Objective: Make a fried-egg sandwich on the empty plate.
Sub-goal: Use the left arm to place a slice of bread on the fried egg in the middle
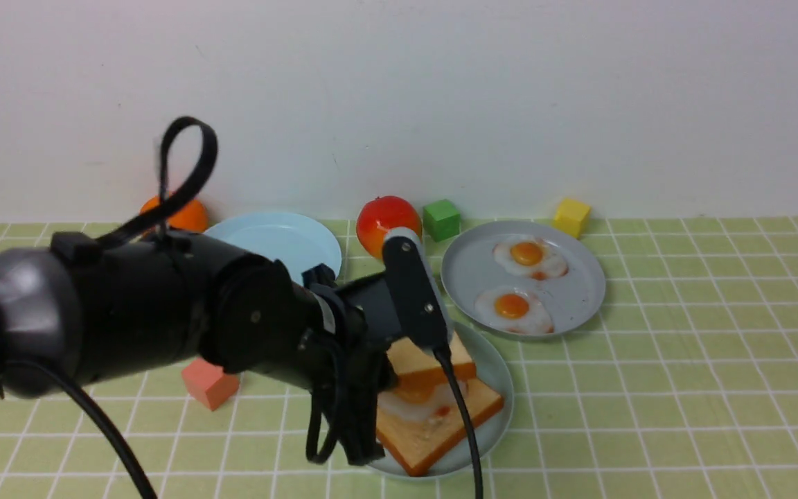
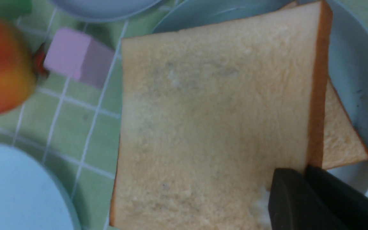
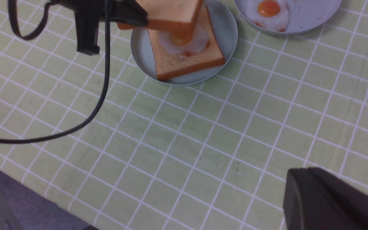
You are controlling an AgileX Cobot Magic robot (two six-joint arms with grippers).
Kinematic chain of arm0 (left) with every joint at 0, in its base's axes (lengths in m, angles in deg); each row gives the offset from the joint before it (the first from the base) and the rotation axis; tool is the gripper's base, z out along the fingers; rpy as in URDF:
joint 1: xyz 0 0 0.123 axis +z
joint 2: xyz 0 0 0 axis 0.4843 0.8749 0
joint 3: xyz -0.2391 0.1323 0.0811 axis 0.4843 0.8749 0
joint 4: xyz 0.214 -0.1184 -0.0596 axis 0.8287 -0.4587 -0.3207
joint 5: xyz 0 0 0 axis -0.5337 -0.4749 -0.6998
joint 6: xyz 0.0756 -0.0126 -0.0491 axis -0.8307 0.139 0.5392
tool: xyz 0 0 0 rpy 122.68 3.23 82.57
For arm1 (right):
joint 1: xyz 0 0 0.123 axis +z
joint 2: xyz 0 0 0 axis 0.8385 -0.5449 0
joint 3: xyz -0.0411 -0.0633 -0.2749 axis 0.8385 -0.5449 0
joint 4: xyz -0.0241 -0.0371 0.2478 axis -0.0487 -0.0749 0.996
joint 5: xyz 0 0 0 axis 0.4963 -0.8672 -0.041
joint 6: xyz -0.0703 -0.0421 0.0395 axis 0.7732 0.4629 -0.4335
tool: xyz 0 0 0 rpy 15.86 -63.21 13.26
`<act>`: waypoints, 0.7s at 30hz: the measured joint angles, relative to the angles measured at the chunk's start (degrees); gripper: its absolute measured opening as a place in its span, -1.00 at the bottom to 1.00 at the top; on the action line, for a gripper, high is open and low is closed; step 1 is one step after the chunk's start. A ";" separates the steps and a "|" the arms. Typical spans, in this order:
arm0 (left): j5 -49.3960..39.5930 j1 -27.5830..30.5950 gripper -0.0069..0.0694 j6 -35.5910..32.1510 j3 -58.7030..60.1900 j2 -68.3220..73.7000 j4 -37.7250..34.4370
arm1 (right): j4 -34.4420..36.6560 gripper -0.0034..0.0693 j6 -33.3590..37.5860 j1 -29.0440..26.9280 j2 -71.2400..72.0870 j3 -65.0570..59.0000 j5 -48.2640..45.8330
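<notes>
My left gripper [image 2: 303, 182] grips the top slice [image 2: 216, 121] over the lower-centre fried egg [image 1: 418, 404], to cap it. Right gripper [image 3: 331, 198]: can't tell.

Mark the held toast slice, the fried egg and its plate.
held toast slice [image 2: 216, 111]: left wrist view, pale face.
fried egg [image 3: 195, 44]: right wrist view, white by yolk.
plate [image 3: 228, 30]: right wrist view, bare rim.

The front view sits low at the counter's [image 1: 648, 416] near edge, facing the far edge and the wall [image 1: 510, 104]. The left wrist view looks straight down, very close over the toast [image 2: 212, 121]. The right wrist view looks down from high, well back by the near edge. All three share the toast's plate [image 1: 497, 378].
</notes>
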 joint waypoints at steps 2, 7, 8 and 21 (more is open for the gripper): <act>0.07 -1.11 -0.78 -5.31 0.00 0.36 0.63 | 0.00 -0.84 -0.04 0.00 0.48 -0.30 -0.36; 0.24 -1.17 -0.78 -6.03 0.00 0.36 -1.11 | 0.00 -0.83 0.01 0.00 0.66 -0.37 -0.36; 0.24 -1.17 -0.78 -3.79 0.00 0.36 -2.05 | 0.00 -0.83 0.01 0.00 0.66 -0.37 -0.36; -12.58 -1.17 -0.78 42.89 -9.85 0.36 -0.22 | -0.01 -0.80 0.07 0.00 0.78 -0.37 -0.30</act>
